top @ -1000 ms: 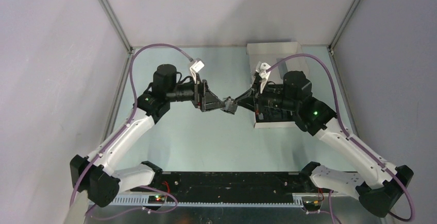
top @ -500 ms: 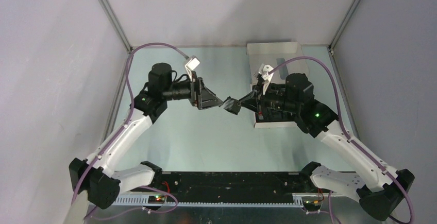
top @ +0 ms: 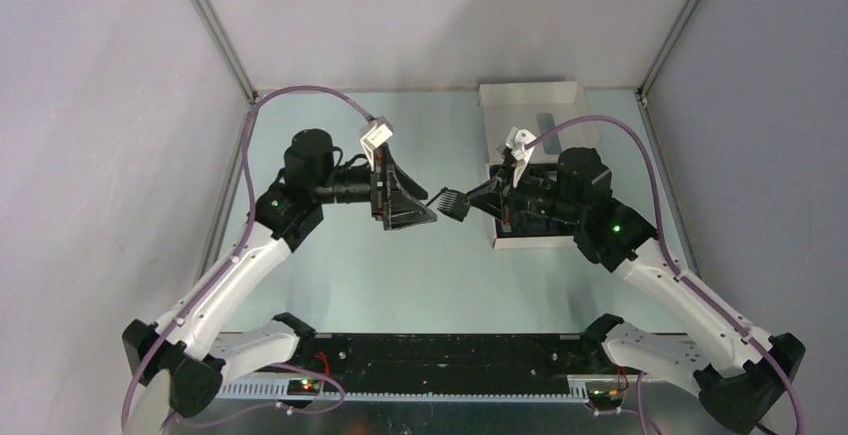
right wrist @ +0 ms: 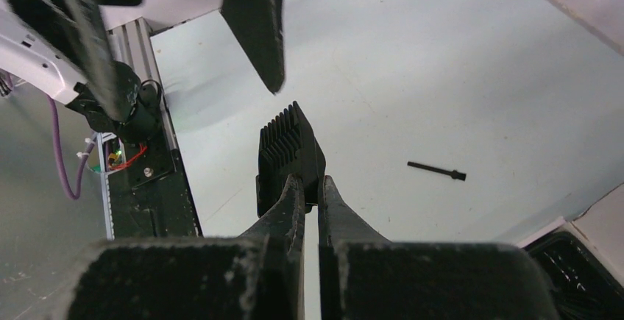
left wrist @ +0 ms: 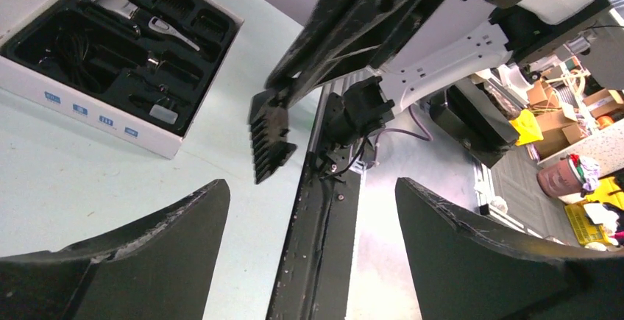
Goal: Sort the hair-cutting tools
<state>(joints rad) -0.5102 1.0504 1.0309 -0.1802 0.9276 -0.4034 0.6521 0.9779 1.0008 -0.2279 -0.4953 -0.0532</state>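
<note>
My right gripper [top: 468,198] is shut on a black comb attachment [top: 449,202] and holds it in the air above the table; the wrist view shows the fingertips [right wrist: 296,187] pinching its base [right wrist: 289,147]. My left gripper [top: 415,201] is wide open and empty, just left of the comb, not touching it. In the left wrist view the comb [left wrist: 271,132] hangs ahead of my open gripper [left wrist: 310,185]. The open box's black tray [left wrist: 44,11] holds the clipper [left wrist: 118,5], the cord [left wrist: 70,51] and other attachments. A thin black stick-brush [right wrist: 436,171] lies on the table.
The white box [top: 528,241] sits under my right arm, with a white lid [top: 530,93] behind it. The black base rail [top: 440,350] runs along the near edge. Metal frame posts stand at the back corners.
My left gripper has risen a little, still wide open and just left of the comb attachment. My right gripper keeps hold of the comb.
</note>
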